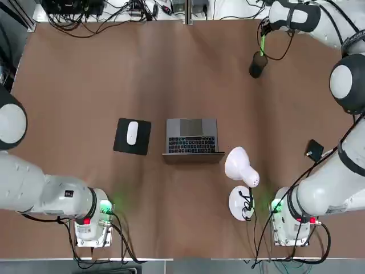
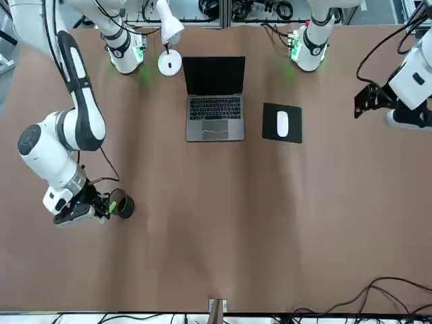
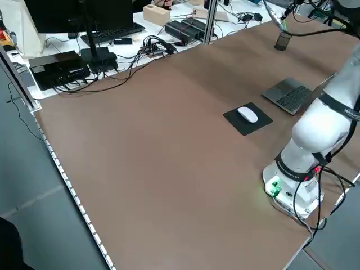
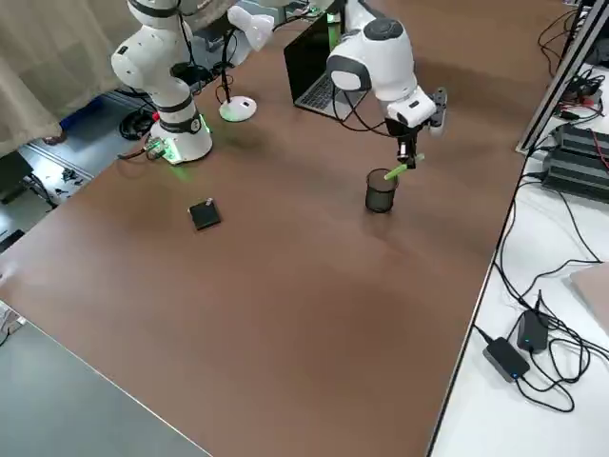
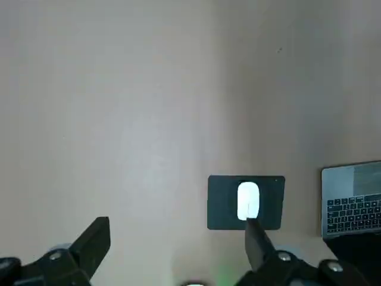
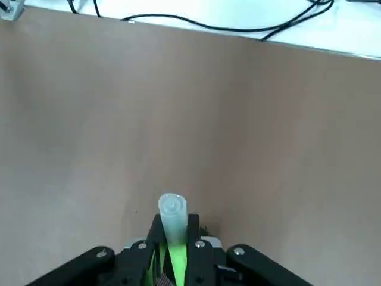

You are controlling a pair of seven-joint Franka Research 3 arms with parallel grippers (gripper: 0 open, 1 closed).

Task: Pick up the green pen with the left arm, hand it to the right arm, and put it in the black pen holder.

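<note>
Pinching the stiff, probably light, slick lime-green stick-shaped pen [image 6: 177, 256], the right fingers [image 6: 197, 250] best keep mid-barrel. The left fingers [image 5: 95, 241] are spread.

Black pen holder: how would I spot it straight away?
On the brown table, look beyond the laptop, on the robot's right. There, under the right gripper, stands a small dark round cup, the only thing with the green pen held just above it.

White arms [image 1: 43, 185] — black bands, dark joint rings, trailing black cables [image 2: 69, 47]; black hands [image 6: 190, 256], silver screws.
</note>
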